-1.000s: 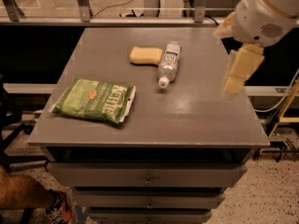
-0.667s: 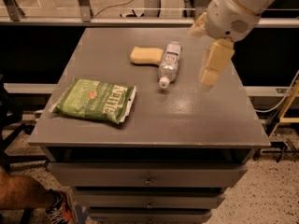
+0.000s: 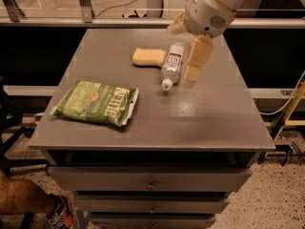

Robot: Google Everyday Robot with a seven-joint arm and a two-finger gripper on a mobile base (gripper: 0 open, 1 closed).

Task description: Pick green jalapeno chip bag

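The green jalapeno chip bag (image 3: 96, 103) lies flat on the left front part of the grey table (image 3: 200, 118), with white "Kettle" lettering facing up and white crimped ends. My gripper (image 3: 183, 51) hangs from the white arm (image 3: 214, 4) above the back right of the table, over the clear plastic bottle (image 3: 171, 65). Its beige fingers (image 3: 196, 58) are spread apart and hold nothing. The gripper is well to the right of and behind the bag.
A yellow sponge block (image 3: 148, 57) lies at the back centre, just left of the bottle. The table has drawers (image 3: 150, 179) below its front edge. A person's leg and shoe (image 3: 43, 206) show at the lower left. A yellow frame (image 3: 293, 109) stands at the right.
The arm and gripper have swung left from the table's right edge to above the bottle. The bag, sponge and bottle have not moved.
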